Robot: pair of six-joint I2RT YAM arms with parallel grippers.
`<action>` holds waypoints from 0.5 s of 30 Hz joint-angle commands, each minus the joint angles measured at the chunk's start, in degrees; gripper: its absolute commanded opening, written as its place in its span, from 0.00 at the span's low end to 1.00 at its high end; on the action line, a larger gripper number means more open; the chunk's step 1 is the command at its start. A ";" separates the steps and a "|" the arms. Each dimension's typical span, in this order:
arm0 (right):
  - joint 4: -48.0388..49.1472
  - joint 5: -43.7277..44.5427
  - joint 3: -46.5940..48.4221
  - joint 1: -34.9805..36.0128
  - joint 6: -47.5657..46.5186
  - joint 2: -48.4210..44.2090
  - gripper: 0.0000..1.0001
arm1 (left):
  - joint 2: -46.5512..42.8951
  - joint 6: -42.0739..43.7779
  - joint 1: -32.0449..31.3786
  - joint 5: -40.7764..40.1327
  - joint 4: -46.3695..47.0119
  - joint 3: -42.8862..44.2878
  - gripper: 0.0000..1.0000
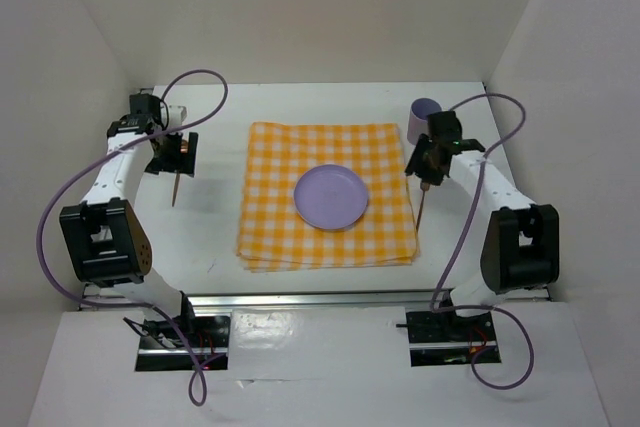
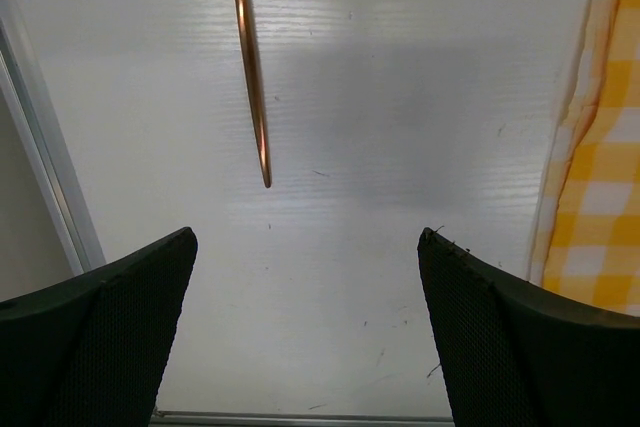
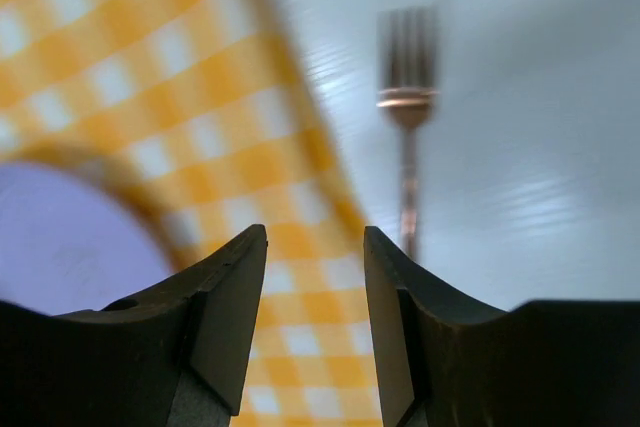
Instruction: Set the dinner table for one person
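Observation:
The white dinner table (image 1: 205, 237) carries a yellow-and-white checked cloth (image 1: 325, 195) with a purple plate (image 1: 331, 197) on it. A purple cup (image 1: 424, 115) stands at the cloth's back right corner. A copper fork (image 1: 422, 209) lies on the table right of the cloth and also shows in the right wrist view (image 3: 407, 127). A thin copper utensil (image 1: 177, 187) lies left of the cloth; its tapered handle (image 2: 252, 77) shows in the left wrist view. My left gripper (image 1: 170, 159) (image 2: 305, 237) is wide open above that handle's end. My right gripper (image 1: 424, 165) (image 3: 315, 232) is open and empty over the cloth's right edge, beside the fork.
A metal rail (image 1: 320, 299) runs along the table's near edge. White walls enclose the left, back and right sides. In the left wrist view the cloth's edge (image 2: 600, 197) lies to the right. In the right wrist view the plate (image 3: 60, 237) is at lower left.

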 commanded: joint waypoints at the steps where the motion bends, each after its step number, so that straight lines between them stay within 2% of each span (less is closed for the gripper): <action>1: -4.93 3.36 -1.80 -5.52 -0.37 1.78 0.51 | -2.85 0.66 0.24 2.25 -0.18 0.78 0.97; 3: -3.35 -0.25 -3.04 -8.16 -1.95 3.11 0.51 | -2.86 1.19 0.24 2.25 -0.18 0.78 0.97; 9: 0.79 -5.09 -1.99 -8.17 -3.36 7.68 0.50 | -3.99 1.71 0.24 2.25 -0.18 0.25 0.97; 15: -0.35 0.26 -1.37 -8.69 -3.36 12.51 0.50 | -4.62 1.71 0.24 2.25 -0.70 -0.89 0.97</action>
